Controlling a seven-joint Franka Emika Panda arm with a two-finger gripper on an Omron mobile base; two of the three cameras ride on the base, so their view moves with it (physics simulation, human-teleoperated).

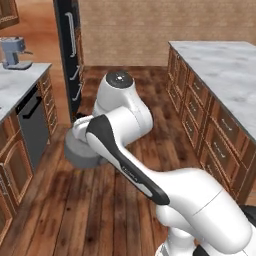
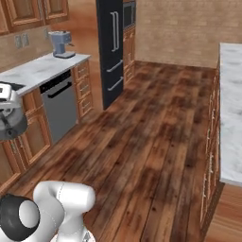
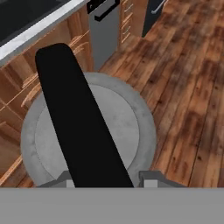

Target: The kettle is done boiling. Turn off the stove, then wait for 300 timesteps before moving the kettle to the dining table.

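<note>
The kettle (image 3: 127, 127) hangs over the wooden floor, seen from above as a grey round body with a dark arched handle (image 3: 78, 122) across it. My gripper (image 3: 107, 179) is shut on that handle, one fingertip on each side. From the left base view the kettle (image 1: 75, 152) peeks out behind my forearm. It also sits at the left edge of the right base view as the kettle (image 2: 12, 126) under my white hand. The dining table (image 1: 225, 65), a long marble top on wooden drawers, runs along the right (image 2: 231, 108). I cannot tell whether a dark inset (image 3: 22, 15) in the counter is the stove.
A marble counter (image 2: 42, 68) with a grey dishwasher (image 2: 59, 106) and a coffee machine (image 2: 61, 43) lines the left side. A tall black fridge (image 2: 111, 47) stands beyond it. Wooden floor (image 2: 151, 142) lies between the counter and the island.
</note>
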